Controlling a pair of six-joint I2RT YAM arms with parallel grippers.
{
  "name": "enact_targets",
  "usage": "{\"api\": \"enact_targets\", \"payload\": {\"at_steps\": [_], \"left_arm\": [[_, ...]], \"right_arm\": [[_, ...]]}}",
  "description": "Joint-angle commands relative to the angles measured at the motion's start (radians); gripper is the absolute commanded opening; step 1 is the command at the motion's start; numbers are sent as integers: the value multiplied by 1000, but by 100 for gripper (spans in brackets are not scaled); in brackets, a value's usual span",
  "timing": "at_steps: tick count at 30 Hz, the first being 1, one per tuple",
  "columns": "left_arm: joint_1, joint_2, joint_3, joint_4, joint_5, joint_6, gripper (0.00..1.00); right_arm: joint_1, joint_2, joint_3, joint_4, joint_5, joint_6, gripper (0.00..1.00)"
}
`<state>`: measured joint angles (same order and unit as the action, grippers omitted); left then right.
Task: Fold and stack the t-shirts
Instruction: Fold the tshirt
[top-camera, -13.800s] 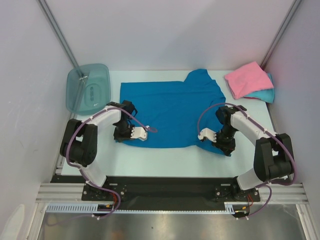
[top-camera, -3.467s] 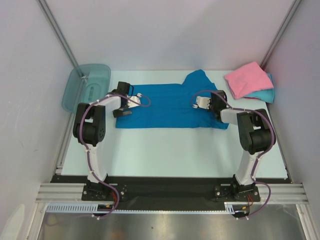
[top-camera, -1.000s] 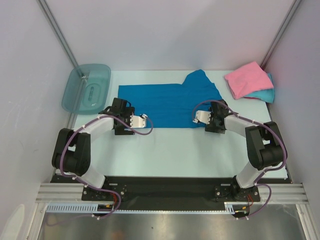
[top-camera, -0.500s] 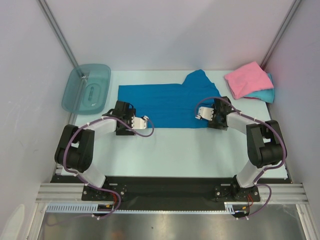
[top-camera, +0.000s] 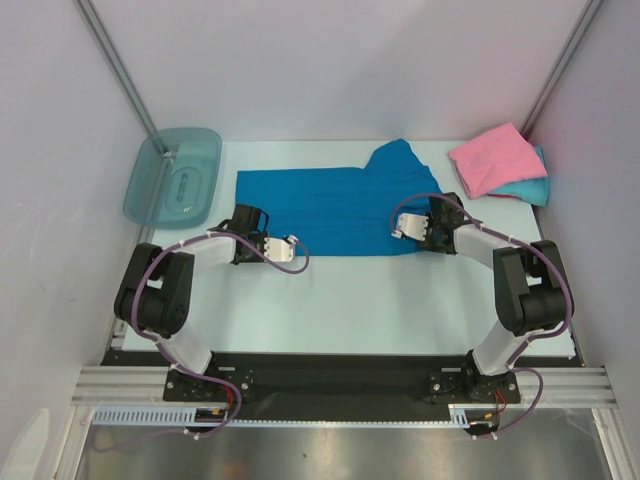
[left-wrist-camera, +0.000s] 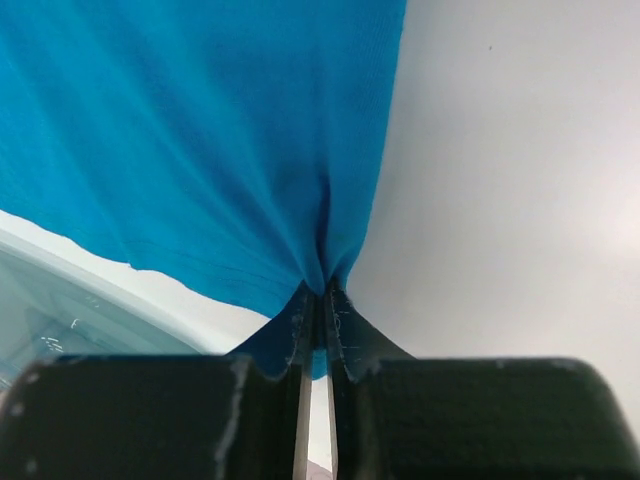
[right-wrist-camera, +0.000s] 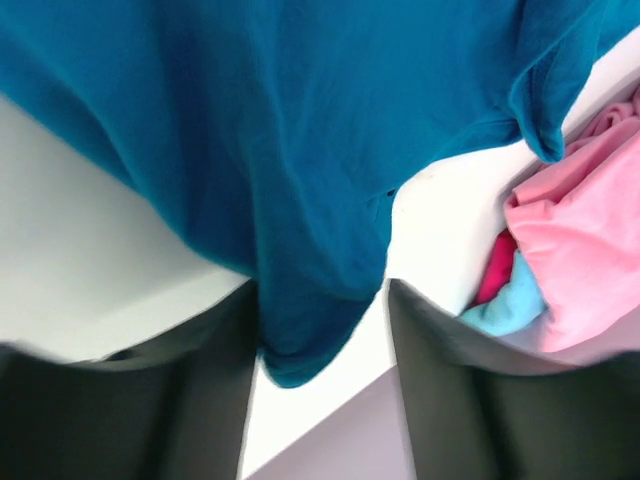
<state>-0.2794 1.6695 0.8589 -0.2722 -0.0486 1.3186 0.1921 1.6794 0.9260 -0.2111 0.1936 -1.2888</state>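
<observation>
At table centre: the deep blue t-shirt (top-camera: 335, 210) is laid out flat in a wide band, with one sleeve poking toward the far edge.
Far right corner: the pink t-shirt (top-camera: 495, 158) is seen folded on top of the turquoise t-shirt (top-camera: 532, 190), just beyond the blue shirt's right end.
Left gripper (left-wrist-camera: 322, 298): jaws are pressed together, and the near-left hem corner is pinched between them, gathered into a pleat at the tips.
Right gripper (right-wrist-camera: 320, 330): jaws are spread with the near-right corner lying between them; no clamp can be made out in the blurred wrist view.
Handling: light, limp cloth, so draping and creasing are to be expected and no stiffness can be counted on. A shallow pinch is judged likely to slip or catch one layer only.
Where to hold: both near hem corners, with every layer taken deep in the jaws and lifted evenly.
</observation>
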Motion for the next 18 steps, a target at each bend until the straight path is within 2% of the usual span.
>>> {"api": "enact_targets", "payload": {"at_steps": [1,2,3,6,14,18], "left_arm": [[8,10,31,-27,13,16,11],[12,12,34,-31,13,19,11],[14,12,41,-35,15,21,11],[22,13,51,-44,15,31,11],[46,-4,66,-107,23,74,10],[57,-16,68,-154,29,100,8]], "right_arm": [[-5,-3,31,4,0,-6,52],[-8,-7,28,3,1,-12,46],[-11,-9,25,-1,1,-17,34],[-20,-14,28,-2,0,-26,23],[-65,-27,37,-33,-20,-67,22],[-77,-40,60,-120,-48,-76,22]]}}
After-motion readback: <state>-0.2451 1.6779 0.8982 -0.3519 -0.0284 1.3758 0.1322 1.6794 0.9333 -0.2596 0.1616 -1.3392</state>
